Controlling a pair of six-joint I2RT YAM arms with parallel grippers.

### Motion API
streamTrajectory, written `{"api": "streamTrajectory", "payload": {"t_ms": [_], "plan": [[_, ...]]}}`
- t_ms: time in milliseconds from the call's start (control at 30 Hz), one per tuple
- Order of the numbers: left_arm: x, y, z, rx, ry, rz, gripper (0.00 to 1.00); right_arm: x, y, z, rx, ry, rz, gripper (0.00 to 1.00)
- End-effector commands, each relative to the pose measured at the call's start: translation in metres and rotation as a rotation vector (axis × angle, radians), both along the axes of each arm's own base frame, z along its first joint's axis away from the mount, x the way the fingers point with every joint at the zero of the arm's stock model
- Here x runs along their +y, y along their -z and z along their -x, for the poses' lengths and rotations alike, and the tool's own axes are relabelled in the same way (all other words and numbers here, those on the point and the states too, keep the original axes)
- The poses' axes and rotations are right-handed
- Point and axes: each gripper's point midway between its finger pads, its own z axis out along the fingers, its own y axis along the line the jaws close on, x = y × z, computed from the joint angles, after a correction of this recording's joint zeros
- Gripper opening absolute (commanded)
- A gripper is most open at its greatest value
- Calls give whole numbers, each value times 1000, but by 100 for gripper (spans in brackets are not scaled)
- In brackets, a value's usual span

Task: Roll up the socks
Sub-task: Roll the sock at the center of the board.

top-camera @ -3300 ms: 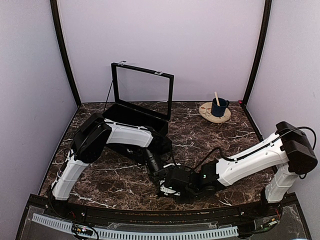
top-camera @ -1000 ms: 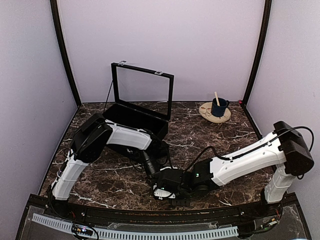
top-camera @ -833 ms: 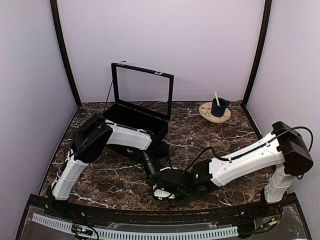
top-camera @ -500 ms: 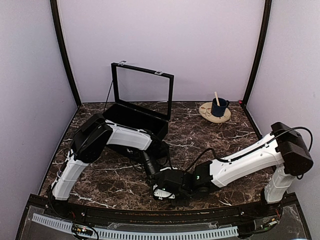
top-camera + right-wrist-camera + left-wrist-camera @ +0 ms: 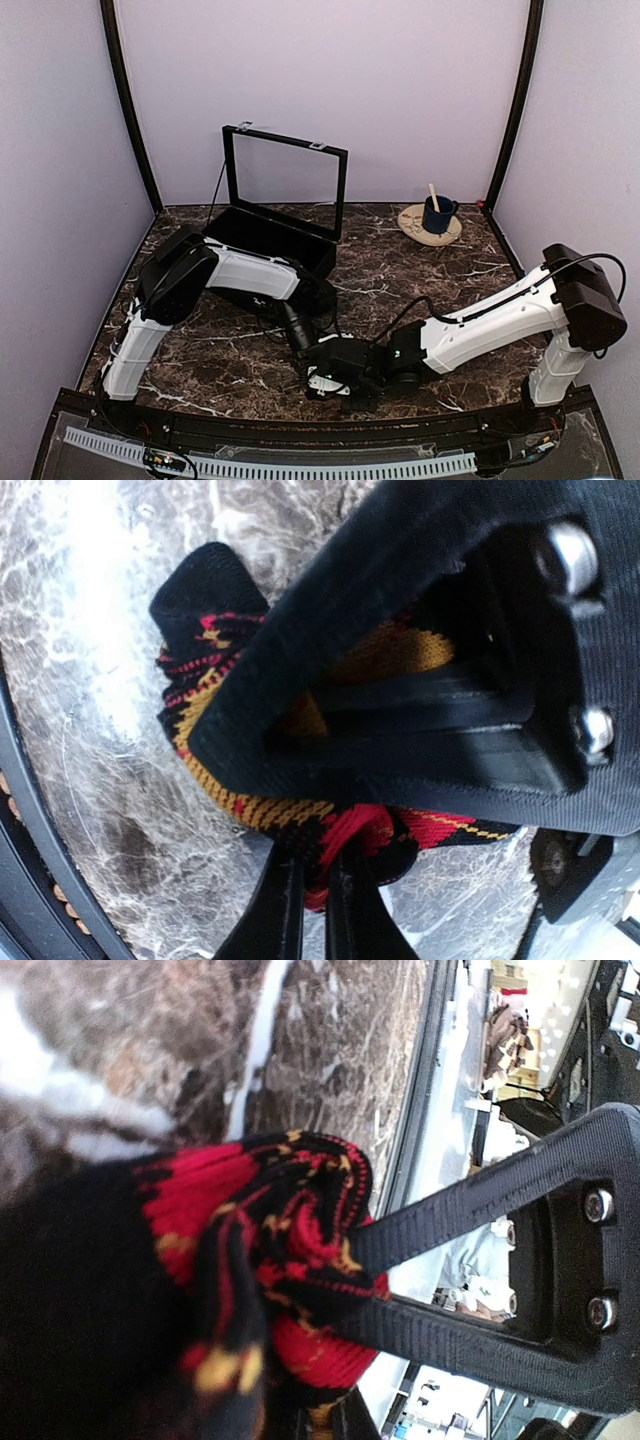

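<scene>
While left gripper (image 5: 312, 875) and right gripper (image 5: 362, 1265) clamp the socks (image 5: 270, 1250) bunched between them, the soft, light knit will likely sag; thick folds offer surest hold.

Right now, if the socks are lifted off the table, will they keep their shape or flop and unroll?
Probably floppy: the socks are soft knit, bunched into folds where the left gripper pinches them. Likely light and not slippery, since the knit crumples in that grip. The bundle looks loose, so it may unroll if released.
</scene>
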Motion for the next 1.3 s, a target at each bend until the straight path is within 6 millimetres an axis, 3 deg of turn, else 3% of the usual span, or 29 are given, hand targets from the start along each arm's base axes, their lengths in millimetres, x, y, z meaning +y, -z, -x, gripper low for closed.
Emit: {"api": "streamTrajectory", "payload": {"t_ms": [0, 300, 667, 867, 1267], "plan": [[38, 52, -19, -210, 36, -197, 1, -41, 36, 17, 133, 40, 158, 0], [31, 28, -39, -287, -100, -130, 5, -28, 29, 29, 228, 86, 134, 0], [25, -21, -36, -295, -188, -18, 15, -15, 22, 34, 306, 209, 130, 0], [36, -35, -31, -329, -228, -10, 21, 4, 12, 37, 379, 308, 89, 0], [80, -32, -34, -535, -368, -64, 24, 25, -3, 32, 506, 475, 34, 0]]}}
